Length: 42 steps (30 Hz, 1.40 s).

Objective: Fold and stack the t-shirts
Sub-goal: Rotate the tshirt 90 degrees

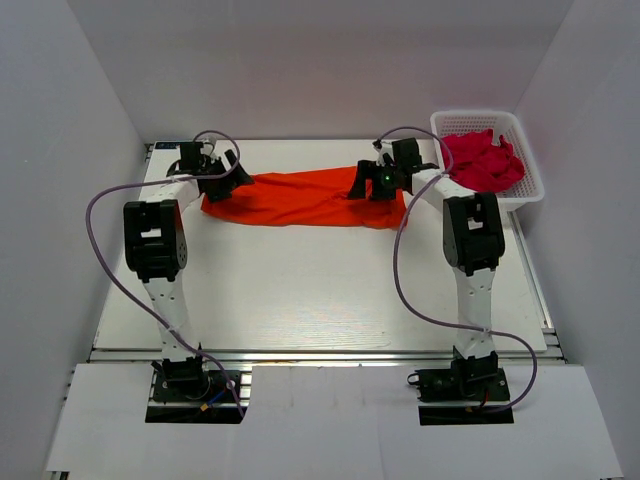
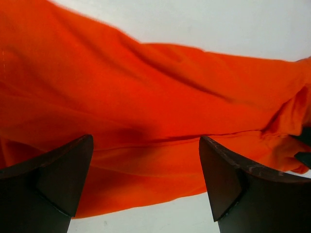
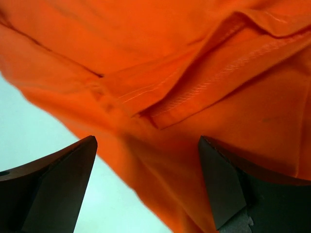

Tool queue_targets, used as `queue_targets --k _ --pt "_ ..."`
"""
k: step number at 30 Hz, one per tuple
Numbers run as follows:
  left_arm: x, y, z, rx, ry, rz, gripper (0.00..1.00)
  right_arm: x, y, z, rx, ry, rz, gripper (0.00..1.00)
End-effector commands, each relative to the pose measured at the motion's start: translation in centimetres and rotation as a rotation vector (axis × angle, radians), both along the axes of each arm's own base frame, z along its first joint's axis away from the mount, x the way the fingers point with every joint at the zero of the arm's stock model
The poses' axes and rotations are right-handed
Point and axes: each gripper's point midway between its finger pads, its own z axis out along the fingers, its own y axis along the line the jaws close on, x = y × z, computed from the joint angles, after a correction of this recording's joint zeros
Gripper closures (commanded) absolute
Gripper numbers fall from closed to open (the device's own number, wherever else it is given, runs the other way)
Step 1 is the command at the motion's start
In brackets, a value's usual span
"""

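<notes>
Overhead view. The orange-red t-shirt [image 1: 310, 200] lies as a wrinkled band across the far half of the white counter [image 1: 320, 290], running from about 10 o'clock to 1 o'clock of the counter's centre. The left gripper [image 1: 225, 180] sits over the band's 9 o'clock end, the right gripper [image 1: 372, 182] over its 3 o'clock end. Wrist views: each gripper stands wide open, fingers well apart with cloth lying below them and nothing clamped. At 2 o'clock, the crimson-pink t-shirts [image 1: 482, 160] lie bunched in a white lattice basket [image 1: 527, 196].
</notes>
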Motion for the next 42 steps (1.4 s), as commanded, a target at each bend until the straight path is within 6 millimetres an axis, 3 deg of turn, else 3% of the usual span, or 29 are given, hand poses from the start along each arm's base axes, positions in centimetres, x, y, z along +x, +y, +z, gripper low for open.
queue_targets --k 1,2,3,5,8,12,18,20,22,23,24,25,26,27,29,31,32,34,35,36,38,40,41,42 --pt "0.1 0.4 0.0 0.015 -0.015 0.001 0.00 1.9 -0.5 0.1 -0.023 -0.026 -0.060 0.10" --pt "0.1 0.7 -0.8 0.025 -0.002 0.012 0.00 1.8 -0.3 -0.6 -0.028 -0.010 -0.057 0.10" --pt "-0.2 0.7 -1.7 0.024 0.024 0.012 0.00 2.5 -0.3 -0.1 -0.030 -0.026 -0.061 0.10" --pt "-0.2 0.9 -2.3 0.032 0.035 0.020 0.00 2.6 0.0 -1.7 -0.031 0.002 -0.062 0.10" --pt "-0.4 1.2 -3.1 0.052 0.054 0.029 0.00 3.7 1.3 -2.0 0.018 -0.024 -0.044 0.10" --pt "-0.6 1.4 -3.6 0.071 0.058 0.023 0.00 4.9 4.0 -0.3 0.126 -0.089 -0.003 0.10" --pt "-1.2 1.7 -4.5 0.098 0.085 0.006 0.00 8.2 8.0 6.5 0.314 -0.314 -0.016 0.10" --pt "-1.5 2.0 -4.8 0.112 0.100 0.019 0.00 9.1 9.2 7.3 0.371 -0.320 -0.035 0.10" --pt "-1.9 2.2 -4.6 0.127 0.113 0.021 0.00 10.7 11.2 6.8 0.413 -0.356 -0.048 0.10" --pt "-1.9 2.9 -4.3 0.135 0.113 0.037 0.00 12.1 12.2 11.7 0.477 -0.468 -0.037 0.10" --pt "-2.3 3.1 -4.2 0.151 0.118 0.035 0.00 12.6 13.3 9.0 0.511 -0.429 -0.071 0.10" --pt "-2.2 3.6 -4.2 0.151 0.118 0.044 0.00 13.0 13.5 9.6 0.533 -0.446 -0.086 0.10" --pt "-2.8 3.8 -4.1 0.165 0.127 0.042 0.00 13.3 14.2 12.5 0.576 -0.515 -0.079 0.10" --pt "-3.0 3.9 -3.8 0.172 0.131 0.048 0.00 14.0 14.0 12.5 0.564 -0.542 -0.119 0.10" --pt "-3.9 4.4 -3.8 0.200 0.146 0.058 0.00 13.7 13.7 13.5 0.510 -0.571 -0.137 0.10" --pt "-4.2 4.7 -3.7 0.220 0.150 0.063 0.00 13.7 12.1 13.6 0.418 -0.599 -0.168 0.10" --pt "-4.5 4.7 -4.0 0.220 0.159 0.062 0.00 13.1 11.6 15.8 0.416 -0.621 -0.163 0.10" --pt "-5.0 4.8 -3.5 0.227 0.155 0.069 0.00 12.1 10.8 13.6 0.342 -0.569 -0.144 0.10" --pt "-5.3 4.8 -3.8 0.227 0.164 0.067 0.00 11.1 10.5 15.3 0.317 -0.557 -0.131 0.10" --pt "-5.3 4.7 -3.4 0.218 0.156 0.079 0.00 10.6 9.9 14.3 0.254 -0.529 -0.115 0.10" --pt "-6.3 4.4 -3.4 0.198 0.171 0.086 0.00 8.7 9.8 14.5 0.189 -0.491 -0.077 0.10" --pt "-8.5 4.8 -4.2 0.210 0.235 0.126 0.00 6.2 8.7 11.8 0.135 -0.387 -0.056 0.10" --pt "-9.3 4.7 -3.2 0.223 0.245 0.158 0.00 5.4 8.5 11.4 0.137 -0.356 -0.056 0.10" --pt "-11.5 4.7 -4.1 0.213 0.317 0.193 0.00 4.2 7.1 11.9 0.130 -0.339 -0.076 0.10"
